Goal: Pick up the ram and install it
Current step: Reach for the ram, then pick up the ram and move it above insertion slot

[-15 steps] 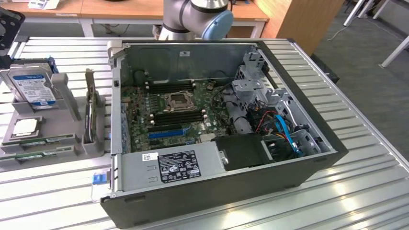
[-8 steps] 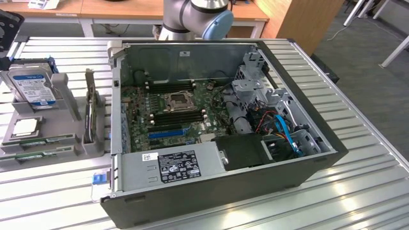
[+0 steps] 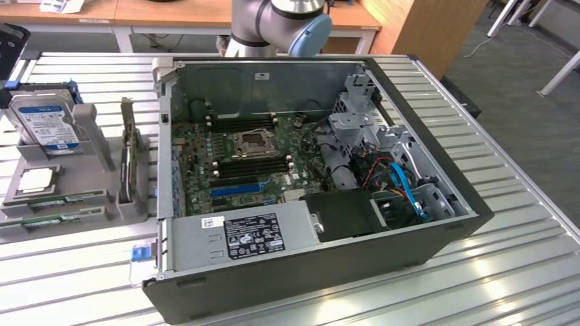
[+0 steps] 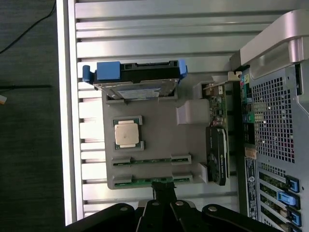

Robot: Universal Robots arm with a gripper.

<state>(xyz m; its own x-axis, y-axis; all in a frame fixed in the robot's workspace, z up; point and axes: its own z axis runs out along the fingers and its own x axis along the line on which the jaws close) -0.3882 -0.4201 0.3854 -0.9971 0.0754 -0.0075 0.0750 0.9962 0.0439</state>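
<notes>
No lettering can be read. Power supply point(image 3: 195, 248): a black label point(image 3: 255, 234) with white print and, just beside it, a small white sticker point(image 3: 213, 223), both too fine to make out. Hard drive point(image 3: 43, 122), well apart from the power supply: a blue-and-white label, illegible.

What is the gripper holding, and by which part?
Nothing: the gripper is shut and empty. Both long green ram sticks lie in the grey holder.
</notes>
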